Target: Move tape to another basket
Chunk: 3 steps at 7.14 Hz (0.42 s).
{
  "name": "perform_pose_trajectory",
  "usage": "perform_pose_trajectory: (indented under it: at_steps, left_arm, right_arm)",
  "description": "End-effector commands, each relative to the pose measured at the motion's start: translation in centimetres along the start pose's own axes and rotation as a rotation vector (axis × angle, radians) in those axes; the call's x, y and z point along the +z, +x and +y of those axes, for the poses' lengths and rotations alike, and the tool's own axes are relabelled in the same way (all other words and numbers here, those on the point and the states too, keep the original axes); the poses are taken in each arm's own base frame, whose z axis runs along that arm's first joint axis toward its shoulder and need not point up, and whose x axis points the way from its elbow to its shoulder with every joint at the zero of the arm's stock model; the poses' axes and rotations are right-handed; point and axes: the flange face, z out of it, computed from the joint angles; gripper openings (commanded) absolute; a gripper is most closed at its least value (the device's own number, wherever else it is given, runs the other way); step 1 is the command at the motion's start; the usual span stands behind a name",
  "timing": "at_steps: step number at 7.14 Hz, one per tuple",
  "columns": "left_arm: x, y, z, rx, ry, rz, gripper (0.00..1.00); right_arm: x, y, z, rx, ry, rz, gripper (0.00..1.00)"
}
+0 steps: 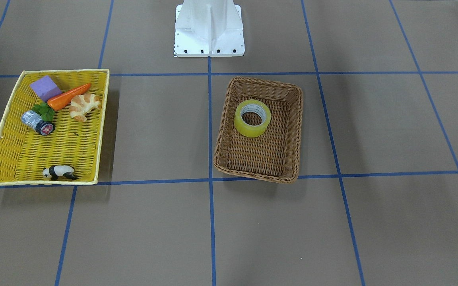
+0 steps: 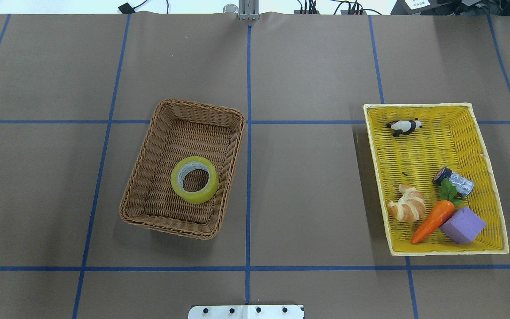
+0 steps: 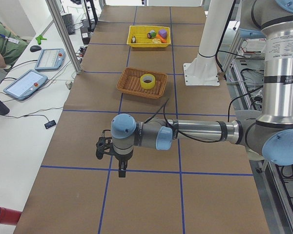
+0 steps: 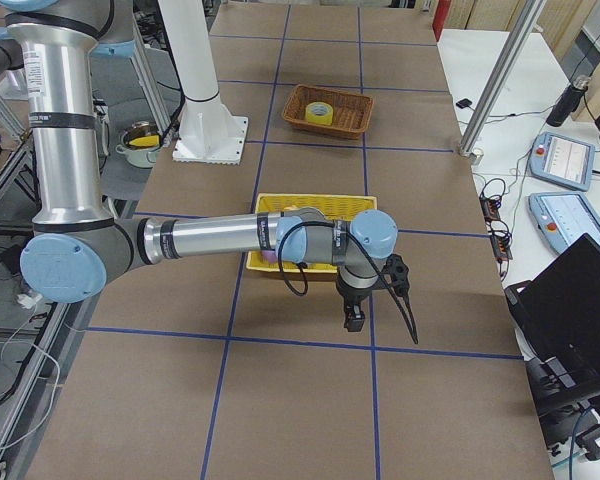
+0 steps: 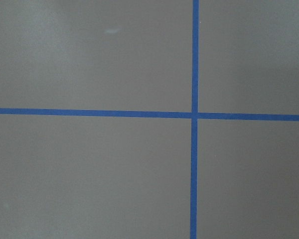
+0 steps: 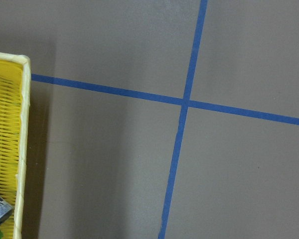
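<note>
Tape [image 1: 252,118] lies flat, hole up, inside the basket [image 1: 259,175], in the half nearer the robot. The yellow tray [image 1: 66,71] sits well apart from the basket, holding a carrot [image 1: 68,97] and a croissant [image 1: 84,105]. Left gripper [image 3: 121,171] hangs over bare table, well clear of the basket; right gripper [image 4: 354,320] hangs beyond the tray. How wide either one stands, I cannot tell.
</note>
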Motion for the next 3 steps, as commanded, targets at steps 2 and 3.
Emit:
perform_pose_trajectory:
  at_steps: [2, 3]
  left_arm:
    - [0.08, -0.07, 0.02, -0.006, -0.002, -0.001, 0.98]
    - [0.19, -0.17, 0.04, -0.008, -0.004, -0.001, 0.98]
  right_arm:
    - [-0.14, -0.09, -0.15, -0.003, 0.002, 0.003, 1.0]
    - [-0.19, -0.17, -0.16, -0.004, 0.004, 0.0, 1.0]
